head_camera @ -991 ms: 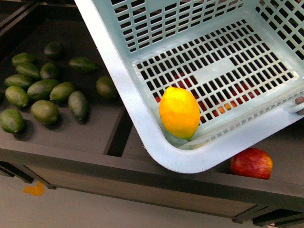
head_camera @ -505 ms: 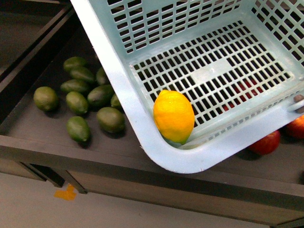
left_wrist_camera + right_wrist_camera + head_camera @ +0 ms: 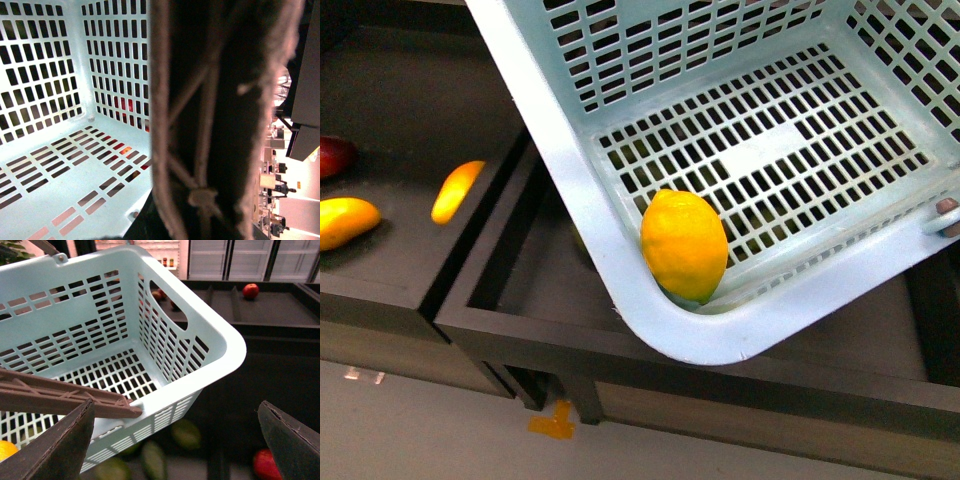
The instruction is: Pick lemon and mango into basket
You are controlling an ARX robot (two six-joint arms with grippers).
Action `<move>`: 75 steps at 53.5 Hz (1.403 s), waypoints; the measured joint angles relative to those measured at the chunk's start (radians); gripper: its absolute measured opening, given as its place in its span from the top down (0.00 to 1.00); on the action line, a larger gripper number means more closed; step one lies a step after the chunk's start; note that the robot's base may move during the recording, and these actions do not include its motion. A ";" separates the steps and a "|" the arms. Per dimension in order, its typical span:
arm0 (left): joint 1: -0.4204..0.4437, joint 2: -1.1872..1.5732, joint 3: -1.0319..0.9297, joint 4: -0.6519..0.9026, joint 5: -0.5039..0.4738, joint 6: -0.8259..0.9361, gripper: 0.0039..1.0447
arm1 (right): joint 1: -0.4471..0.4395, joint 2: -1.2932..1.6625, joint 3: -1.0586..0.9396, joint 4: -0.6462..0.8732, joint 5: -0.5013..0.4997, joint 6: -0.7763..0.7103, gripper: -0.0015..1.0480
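One basket (image 3: 570, 200), pale blue-green, fills most of the front view, tilted, with its near-left corner above the dark shelf (image 3: 620, 340). The brown handle (image 3: 60, 397) crosses the basket opening in the right wrist view. In the left wrist view it is blurred and blocks the middle, so I cannot tell the left gripper's state. Right gripper (image 3: 175, 407): fingers spread wide, nothing between them, near the basket's outer wall. Lemon (image 3: 684, 246): inside the basket, near-left corner, touching floor and wall. Left bin: two yellow-orange mangoes (image 3: 455, 190). Another fruit: dark red, cropped at the left frame edge, just beyond them.
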 joint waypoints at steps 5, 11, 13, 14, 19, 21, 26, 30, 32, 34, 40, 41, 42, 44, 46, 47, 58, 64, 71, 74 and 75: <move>0.000 0.000 0.000 0.000 0.000 0.000 0.96 | 0.001 0.000 0.000 0.000 0.000 0.000 0.08; 0.000 0.000 0.000 0.000 0.000 0.000 0.96 | 0.001 0.000 0.000 0.000 0.000 0.000 0.08; 0.000 0.000 0.000 0.000 0.000 0.000 0.96 | 0.001 0.000 0.000 0.000 0.001 0.000 0.08; 0.000 0.000 0.000 0.000 0.000 0.001 0.96 | 0.001 0.000 0.000 0.000 0.001 0.000 0.08; 0.000 0.000 0.000 0.000 0.000 0.000 0.96 | 0.001 0.001 -0.001 0.000 0.002 0.000 0.08; 0.000 0.000 0.000 0.000 0.000 0.000 0.96 | 0.001 0.000 -0.001 0.000 0.001 0.000 0.08; 0.000 0.000 0.000 0.000 0.001 0.000 0.96 | 0.001 0.000 -0.001 0.000 0.001 0.000 0.08; 0.000 0.000 0.000 0.000 0.000 0.000 0.96 | 0.001 0.000 -0.001 0.000 0.000 0.000 0.08; 0.000 0.000 0.000 0.000 0.000 0.000 0.96 | 0.001 0.000 -0.001 0.000 0.001 0.000 0.08; 0.000 0.000 0.000 0.000 -0.002 0.001 0.96 | 0.001 0.000 -0.001 0.000 0.000 0.000 0.08; 0.000 0.000 0.000 0.000 0.001 0.000 0.96 | 0.001 0.000 -0.001 0.000 0.001 0.000 0.08; 0.000 0.000 0.000 0.000 0.001 0.000 0.96 | 0.001 0.000 -0.001 0.000 0.001 0.000 0.08; 0.000 0.000 0.000 0.000 0.001 0.000 0.96 | 0.001 0.000 -0.001 0.000 0.001 0.000 0.08; 0.000 0.000 0.000 0.000 0.001 0.000 0.96 | 0.001 0.000 -0.001 0.000 -0.001 0.000 0.08; 0.001 0.000 0.000 0.000 0.001 0.000 0.96 | 0.001 0.000 -0.001 0.000 0.000 0.000 0.08; 0.001 0.000 0.000 0.000 0.001 0.000 0.96 | 0.001 0.000 -0.001 0.000 -0.001 0.000 0.08; 0.001 -0.001 0.000 0.000 -0.002 0.000 0.96 | 0.001 0.000 -0.001 0.000 0.000 0.000 0.08; 0.001 -0.001 0.000 0.000 0.002 0.001 0.96 | 0.001 -0.001 0.000 0.000 0.002 0.000 0.08; 0.001 -0.001 -0.001 0.000 0.000 0.000 0.96 | 0.001 -0.001 -0.002 -0.001 0.000 0.000 0.08; 0.001 -0.001 -0.001 0.000 -0.002 0.000 0.96 | 0.001 -0.001 -0.002 -0.001 0.001 0.000 0.08; 0.001 -0.001 -0.001 0.000 -0.002 0.001 0.96 | 0.001 -0.001 -0.002 -0.001 0.000 0.000 0.08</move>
